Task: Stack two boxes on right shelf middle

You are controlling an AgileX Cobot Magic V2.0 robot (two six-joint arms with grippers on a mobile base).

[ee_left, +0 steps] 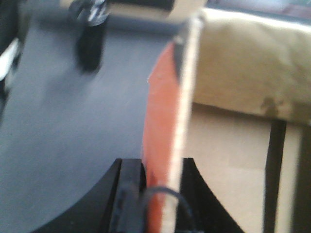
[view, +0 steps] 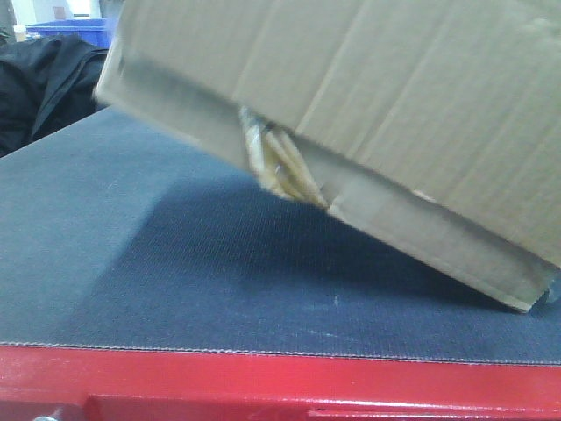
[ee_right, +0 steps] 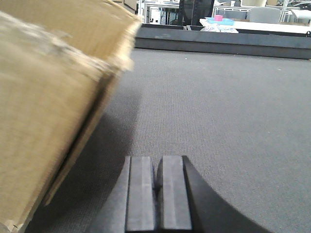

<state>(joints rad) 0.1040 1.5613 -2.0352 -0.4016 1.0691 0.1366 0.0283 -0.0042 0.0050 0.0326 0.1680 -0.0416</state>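
A big brown cardboard box (view: 368, 96) hangs tilted over the dark table top (view: 131, 263), its lower right corner down near the surface and its left end raised. In the left wrist view my left gripper (ee_left: 163, 167) is shut on a thin upright cardboard flap (ee_left: 167, 111) of the box, whose edge looks reddish. The box's tan side (ee_left: 243, 63) lies to the right of the flap. My right gripper (ee_right: 156, 162) is shut with nothing in it, low over the table, and the box (ee_right: 43, 97) leans just to its left. The right shelf is out of view.
The table has a red front frame (view: 263, 377). A blue bin (view: 79, 31) and a black cloth (view: 35, 88) sit at the back left. A dark raised ledge (ee_right: 218, 46) bounds the table's far side. A blurred black object (ee_left: 90, 34) stands far left in the left wrist view.
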